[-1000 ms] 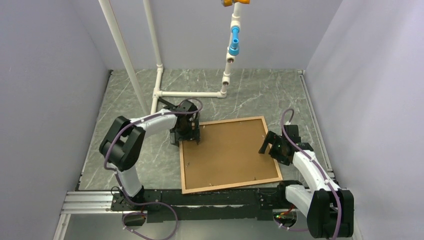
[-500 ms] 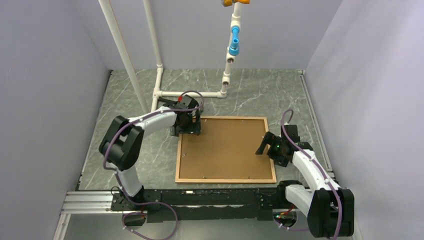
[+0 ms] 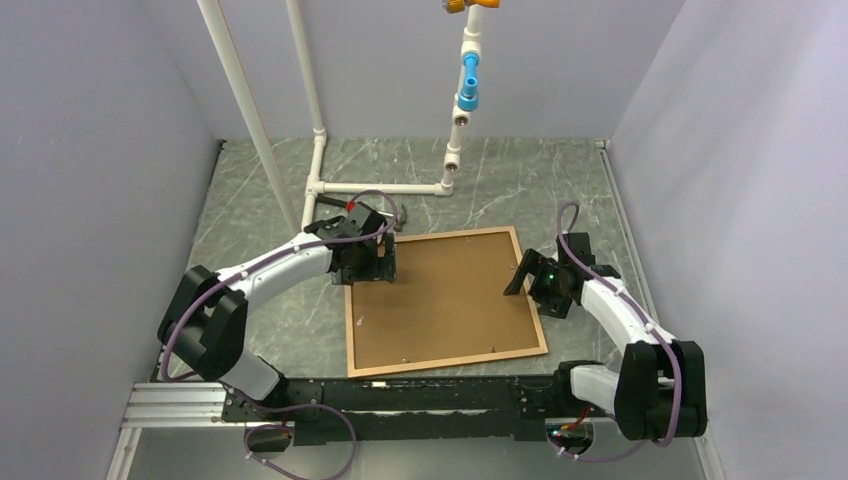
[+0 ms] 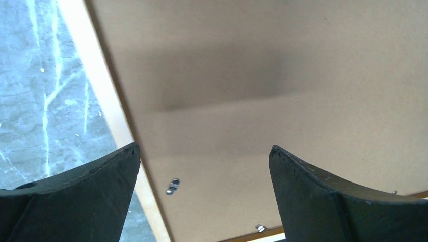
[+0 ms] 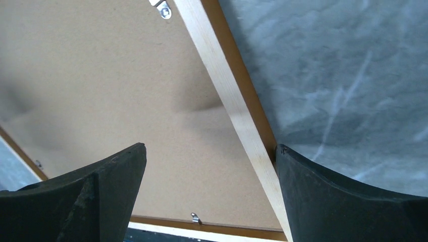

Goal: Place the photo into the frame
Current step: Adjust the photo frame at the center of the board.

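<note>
Plainly, one frame [image 5: 238, 111] lies back-up mid-table: thin orange-brown rails, paler on the reverse, around one plain brown backing board [image 3: 440, 295] edged with small metal tabs. The photo cannot be seen. Two grippers hover over it. The left gripper [image 4: 203, 148] gapes wide at the 11 o'clock corner, holding nothing. The right gripper [image 5: 210, 147] also spreads fully over the 3 o'clock rail, empty.

Arms reach inward; left hand [image 4: 204, 151] and right hand [image 5: 209, 148] gape (fully wide).
</note>
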